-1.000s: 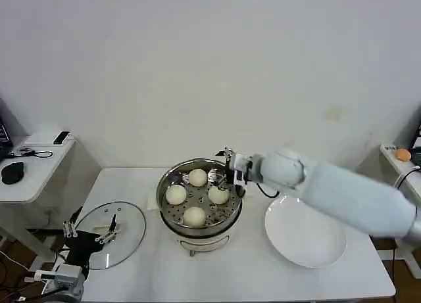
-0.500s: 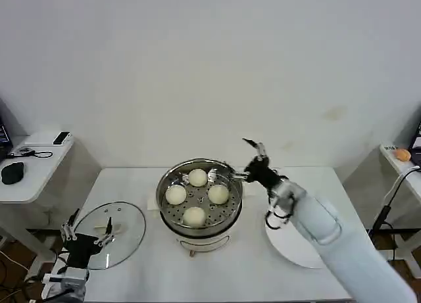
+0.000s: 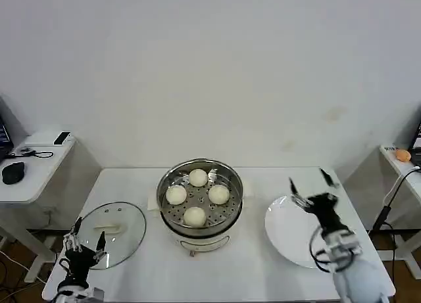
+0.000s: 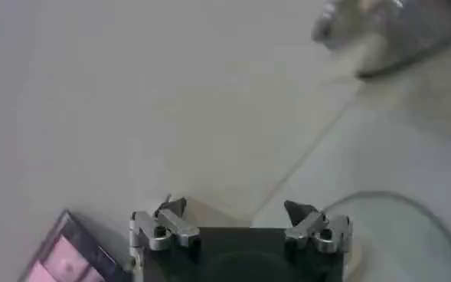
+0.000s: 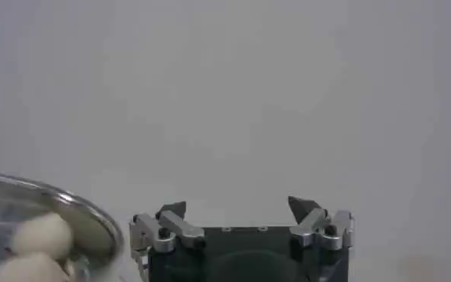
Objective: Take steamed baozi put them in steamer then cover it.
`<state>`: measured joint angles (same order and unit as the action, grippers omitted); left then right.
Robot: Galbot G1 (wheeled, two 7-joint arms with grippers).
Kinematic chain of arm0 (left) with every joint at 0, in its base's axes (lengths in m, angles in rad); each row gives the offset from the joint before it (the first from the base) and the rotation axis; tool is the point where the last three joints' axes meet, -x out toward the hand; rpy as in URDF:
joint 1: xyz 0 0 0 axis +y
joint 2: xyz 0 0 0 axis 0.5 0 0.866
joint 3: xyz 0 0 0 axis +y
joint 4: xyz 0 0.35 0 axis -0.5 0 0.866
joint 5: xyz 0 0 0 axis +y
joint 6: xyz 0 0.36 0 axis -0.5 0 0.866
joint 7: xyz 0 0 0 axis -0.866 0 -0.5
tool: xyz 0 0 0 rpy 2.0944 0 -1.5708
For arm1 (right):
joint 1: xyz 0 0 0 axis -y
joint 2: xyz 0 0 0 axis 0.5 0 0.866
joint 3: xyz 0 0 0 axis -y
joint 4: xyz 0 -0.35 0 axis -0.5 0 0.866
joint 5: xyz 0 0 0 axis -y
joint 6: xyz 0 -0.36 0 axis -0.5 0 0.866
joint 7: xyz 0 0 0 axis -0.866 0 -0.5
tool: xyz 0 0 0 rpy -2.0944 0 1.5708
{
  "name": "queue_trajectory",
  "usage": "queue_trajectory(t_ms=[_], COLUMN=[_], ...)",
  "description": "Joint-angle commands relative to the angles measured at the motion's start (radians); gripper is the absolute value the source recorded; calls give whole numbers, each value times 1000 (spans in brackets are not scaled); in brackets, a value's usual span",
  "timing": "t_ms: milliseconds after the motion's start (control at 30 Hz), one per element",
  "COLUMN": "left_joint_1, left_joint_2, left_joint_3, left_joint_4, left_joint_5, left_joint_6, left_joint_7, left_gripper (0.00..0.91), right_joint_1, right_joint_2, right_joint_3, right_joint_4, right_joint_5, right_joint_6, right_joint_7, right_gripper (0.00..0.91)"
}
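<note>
Bright, even light, soft shadows; glare on steamer (image 3: 199,196); wrist backgrounds blurred

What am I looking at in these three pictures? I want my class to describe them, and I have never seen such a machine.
A two-armed robot stands at a white table. One picture looks down from its head; the other two come from cameras on its wrists.

Centre: a round shiny steel steamer holding four small cream-white dough buns. A round clear glass lid lies towards the robot's left, a flat white plate towards its right.

The right gripper is above the plate, the left gripper near the lid. Both have open fingers and hold nothing.
</note>
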<state>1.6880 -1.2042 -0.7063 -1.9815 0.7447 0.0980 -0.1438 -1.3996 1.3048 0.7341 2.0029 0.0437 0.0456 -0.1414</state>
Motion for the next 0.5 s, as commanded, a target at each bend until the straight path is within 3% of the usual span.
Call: queue_trajectory(t_ms=[33, 500], left_joint_1=[-62, -228], left_joint_2=[58, 114], left_joint_3=[27, 123], left_joint_4=[162, 347], left_joint_5=[433, 442], left_joint_6=[-35, -25], left_joint_7=[-25, 9], left_gripper=[907, 907], right_joint_1=[-201, -260], right_joint_2=[141, 165], right_joint_3=[241, 254], right_joint_4=[38, 79], right_joint_5=[31, 68], right_joint_6=[59, 56], right_joint_7=[14, 12], right_gripper=[907, 907])
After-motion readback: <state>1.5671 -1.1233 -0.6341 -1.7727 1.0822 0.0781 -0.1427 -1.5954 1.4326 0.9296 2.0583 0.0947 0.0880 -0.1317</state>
